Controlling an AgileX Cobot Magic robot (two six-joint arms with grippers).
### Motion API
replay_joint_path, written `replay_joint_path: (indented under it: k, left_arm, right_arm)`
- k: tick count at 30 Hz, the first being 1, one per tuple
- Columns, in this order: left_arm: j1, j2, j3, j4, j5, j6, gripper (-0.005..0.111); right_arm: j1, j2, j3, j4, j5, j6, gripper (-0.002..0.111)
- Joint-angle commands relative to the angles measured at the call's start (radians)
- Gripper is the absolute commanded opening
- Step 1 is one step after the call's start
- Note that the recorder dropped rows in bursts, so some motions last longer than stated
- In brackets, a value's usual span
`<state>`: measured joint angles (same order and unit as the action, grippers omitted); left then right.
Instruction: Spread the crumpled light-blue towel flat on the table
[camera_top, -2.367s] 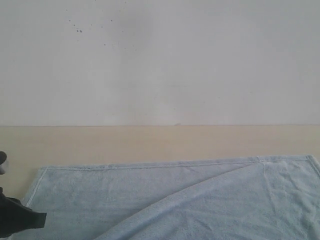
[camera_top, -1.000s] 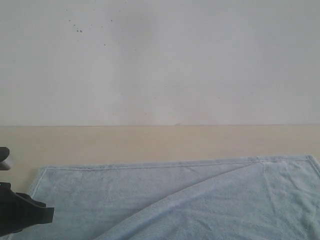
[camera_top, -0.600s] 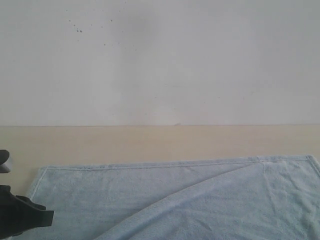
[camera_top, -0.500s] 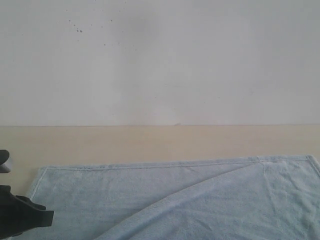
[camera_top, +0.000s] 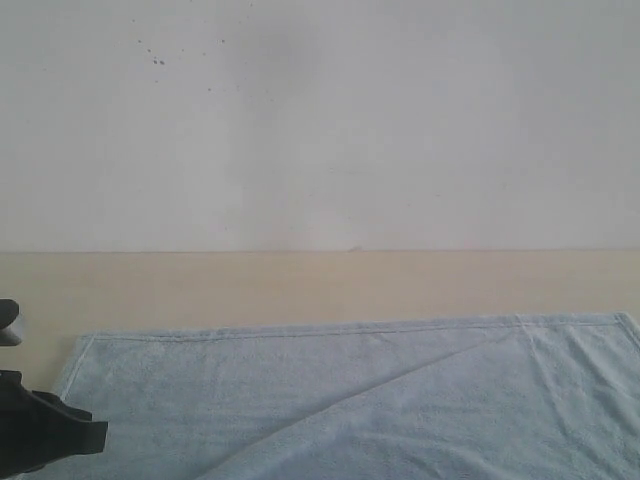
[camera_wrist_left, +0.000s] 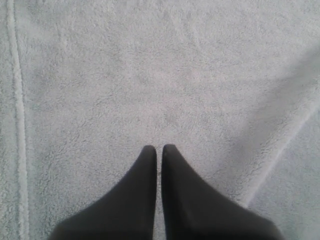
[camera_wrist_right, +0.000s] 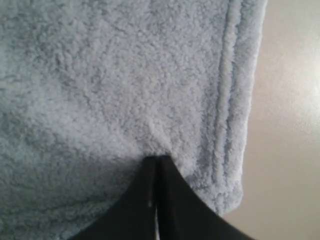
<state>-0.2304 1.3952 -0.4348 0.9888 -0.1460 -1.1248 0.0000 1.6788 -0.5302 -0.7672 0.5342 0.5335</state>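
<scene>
The light-blue towel (camera_top: 330, 380) lies spread over the near part of the beige table (camera_top: 300, 285), its stitched far hem straight. A slack, raised ridge crosses it, running diagonally down to the left. My left gripper (camera_top: 92, 436) hovers at the towel's left end. In the left wrist view this gripper (camera_wrist_left: 159, 148) is shut with nothing between its fingers, over the flat towel (camera_wrist_left: 150, 75). My right gripper (camera_wrist_right: 157, 159) is shut on the towel (camera_wrist_right: 110, 75) close to a hemmed corner (camera_wrist_right: 235, 190), and the cloth puckers at its tips. It is out of the exterior view.
A white wall (camera_top: 320, 120) rises behind the table. A band of bare table runs between the wall and the towel's far hem. In the right wrist view bare table (camera_wrist_right: 290, 125) shows beside the towel's corner.
The slack cloth on the right has sunk lower and flatter, its diagonal ridge now fainter. Over the earlier frames the left gripper crept slightly up and to the right, then held still.
</scene>
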Motion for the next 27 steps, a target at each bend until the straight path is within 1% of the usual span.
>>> replay_joint_path:
  k: [1,7,11,16,19,22,24,25,26,27]
  left_arm:
    - [0.000,0.000,0.004,-0.001,-0.010,-0.003,0.004]
    - [0.000,0.000,0.004,-0.001,-0.010,-0.003,0.004]
    - [0.000,-0.007,0.004,-0.001,-0.010,-0.003,0.004]
    - [0.000,-0.045,-0.006,-0.001,-0.010,-0.003,0.004]
    - [0.000,-0.117,-0.008,-0.003,-0.006,0.002,0.004]
    - [0.021,-0.220,-0.008,-0.005,0.068,0.012,0.004]
    - [0.044,-0.315,-0.008,-0.013,0.176,0.006,0.004]
    - [0.051,-0.359,-0.008,-0.013,0.235,-0.017,0.004]
    - [0.063,-0.429,-0.008,-0.013,0.338,-0.040,0.004]
    - [0.070,-0.479,-0.008,-0.013,0.409,-0.062,0.004]
  right_arm:
    - [-0.001,0.020,0.019,0.020,0.075,0.008,0.000]
    - [-0.001,0.020,0.019,0.018,0.126,0.014,0.000]
    - [-0.001,0.007,0.019,0.020,0.126,0.038,0.000]
    - [0.000,-0.115,-0.030,0.020,0.187,0.052,0.000]
    - [0.000,-0.217,-0.044,0.022,0.190,0.062,0.000]
    - [0.000,-0.327,-0.045,0.071,0.137,0.124,0.000]
    - [0.000,-0.403,-0.045,0.193,0.053,0.144,0.000]
    - [0.000,-0.437,-0.040,0.263,0.011,0.103,0.000]
    - [0.000,-0.484,-0.035,0.367,-0.042,0.019,0.000]
    - [0.000,-0.538,-0.026,0.475,-0.097,-0.094,0.000]
